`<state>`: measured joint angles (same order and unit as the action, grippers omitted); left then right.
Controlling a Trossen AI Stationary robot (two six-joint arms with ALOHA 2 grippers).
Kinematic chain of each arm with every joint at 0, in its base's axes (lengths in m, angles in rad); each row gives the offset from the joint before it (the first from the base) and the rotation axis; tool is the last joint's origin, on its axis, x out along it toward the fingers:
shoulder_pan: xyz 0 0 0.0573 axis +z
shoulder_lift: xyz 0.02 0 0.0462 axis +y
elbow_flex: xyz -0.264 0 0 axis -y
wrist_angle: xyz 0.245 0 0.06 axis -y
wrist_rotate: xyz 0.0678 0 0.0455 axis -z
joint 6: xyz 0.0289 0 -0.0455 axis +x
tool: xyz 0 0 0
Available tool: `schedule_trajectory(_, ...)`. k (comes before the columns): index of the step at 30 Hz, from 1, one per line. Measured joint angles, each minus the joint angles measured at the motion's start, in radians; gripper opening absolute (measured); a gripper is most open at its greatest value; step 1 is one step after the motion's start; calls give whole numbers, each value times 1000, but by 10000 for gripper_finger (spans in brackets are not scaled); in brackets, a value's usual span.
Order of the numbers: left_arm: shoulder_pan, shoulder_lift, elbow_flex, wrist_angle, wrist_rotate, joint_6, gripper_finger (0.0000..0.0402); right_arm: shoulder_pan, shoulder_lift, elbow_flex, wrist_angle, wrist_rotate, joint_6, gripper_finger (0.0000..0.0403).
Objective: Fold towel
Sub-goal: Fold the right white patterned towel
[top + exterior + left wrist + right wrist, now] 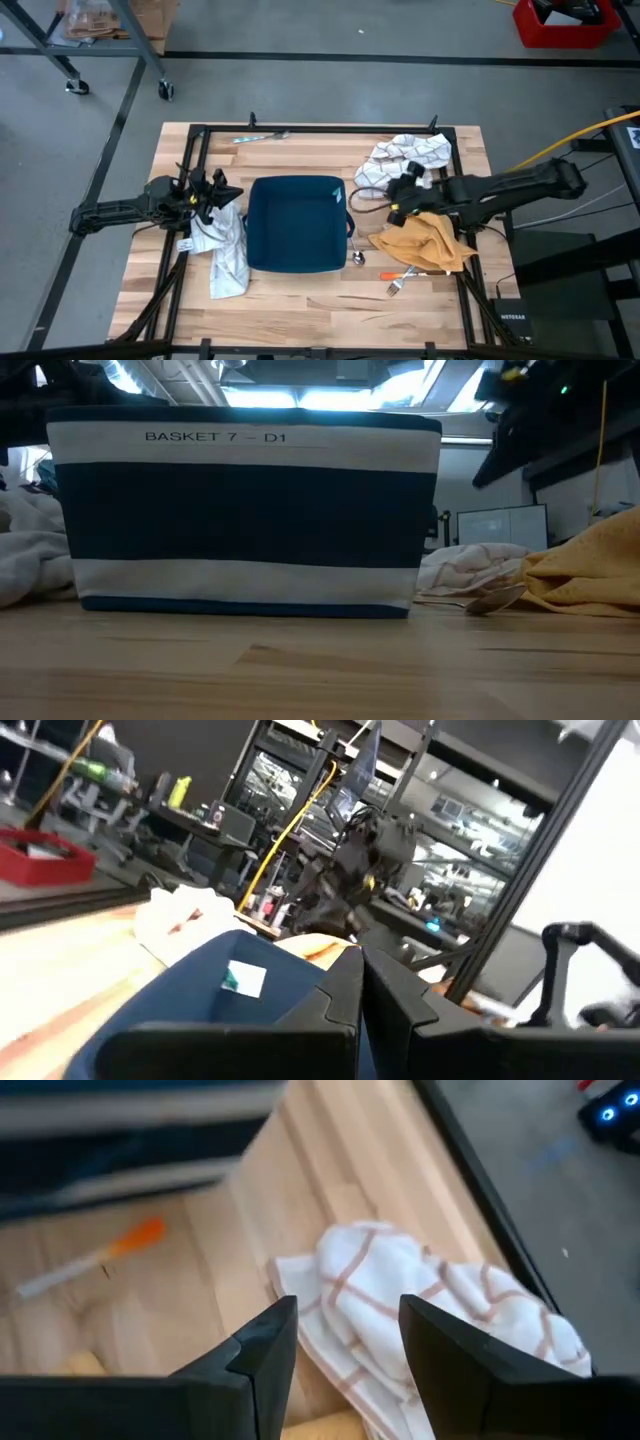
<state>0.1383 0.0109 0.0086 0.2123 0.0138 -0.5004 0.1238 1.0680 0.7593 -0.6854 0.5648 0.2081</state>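
Right gripper (340,1345), jaws open, hovers above the white checked towel (420,1305); the step in hand is reaching. Next: descend and pinch an edge. Left gripper (212,192) closed, beside the navy basket (262,222).

We found the table (300,300) centre blocked by the navy basket (296,224). Its left side was crowded by a grey towel (226,250), its right by a yellow cloth (430,240), checked towel (408,155), spoon (358,257) and fork (395,285). Bare wood lay open along the front edge and behind the basket, save a fork (262,137).
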Motion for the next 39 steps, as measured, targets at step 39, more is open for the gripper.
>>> schedule_trajectory(39, 0, 0, 0, -127, 0, 14, 1, -172, 595, 3, 402, -156, -322, 182)
